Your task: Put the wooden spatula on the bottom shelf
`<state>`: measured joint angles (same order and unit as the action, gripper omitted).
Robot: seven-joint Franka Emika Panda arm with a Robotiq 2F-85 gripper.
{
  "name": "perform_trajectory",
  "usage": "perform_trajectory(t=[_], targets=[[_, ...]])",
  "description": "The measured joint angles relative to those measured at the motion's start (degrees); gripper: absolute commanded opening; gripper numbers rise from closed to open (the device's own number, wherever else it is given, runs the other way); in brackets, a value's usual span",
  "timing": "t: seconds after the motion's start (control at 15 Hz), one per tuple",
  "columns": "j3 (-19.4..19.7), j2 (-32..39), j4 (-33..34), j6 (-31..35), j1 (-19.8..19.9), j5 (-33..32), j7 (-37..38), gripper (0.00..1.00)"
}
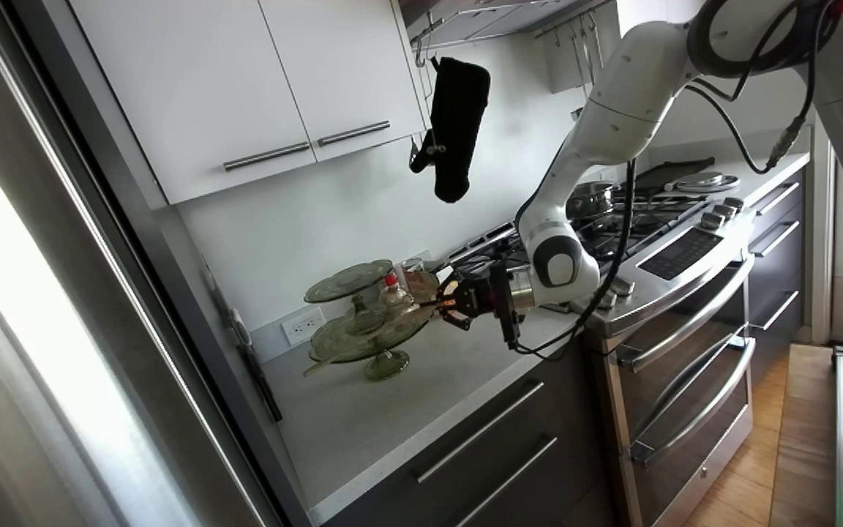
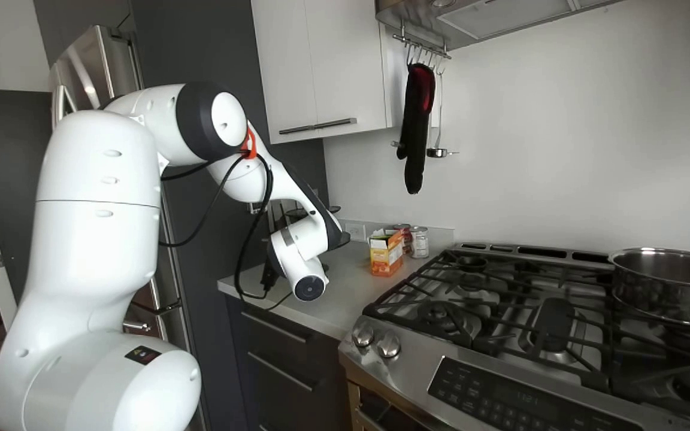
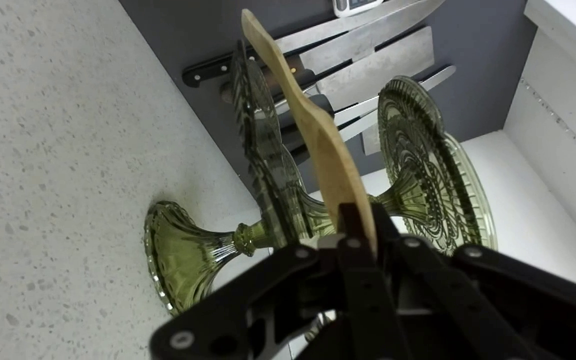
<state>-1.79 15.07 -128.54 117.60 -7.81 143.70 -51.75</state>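
The wooden spatula is held at its wide end by my gripper, whose fingers are shut on it. Its thin handle points away from me. The green glass stand's bottom shelf is seen nearly edge-on beside the spatula. The smaller upper tray is on the spatula's other side. In an exterior view my gripper is to the right of the stand, and the spatula slants down across the bottom shelf, its handle end past the rim. I cannot tell if they touch. The arm hides the gripper in an exterior view.
Knives hang on the dark side wall behind the stand. A red-capped bottle stands by the stand. An orange box and cans are on the counter. A stove with a pot adjoins it.
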Motion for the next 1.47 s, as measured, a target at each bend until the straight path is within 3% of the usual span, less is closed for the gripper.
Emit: perform_trajectory(t=[0.4,0.47,0.8,1.07,1.33,1.47], targets=[[-1.4,0.5,1.1,0.5,3.0,0.0,-1.1,0.02],[-1.8,0.6,1.2,0.6,3.5,0.0,-1.3,0.31],[-3.5,1.7,1.6,0.7,4.8,0.0,-1.6,0.55],[-4.3,1.7,2.7,0.7,4.9,0.0,-1.7,0.53],[-4.7,1.7,2.7,1.0,5.1,0.0,-2.4,0.37],[-4.8,1.6,2.7,1.9,5.2,0.0,-3.3,0.46]])
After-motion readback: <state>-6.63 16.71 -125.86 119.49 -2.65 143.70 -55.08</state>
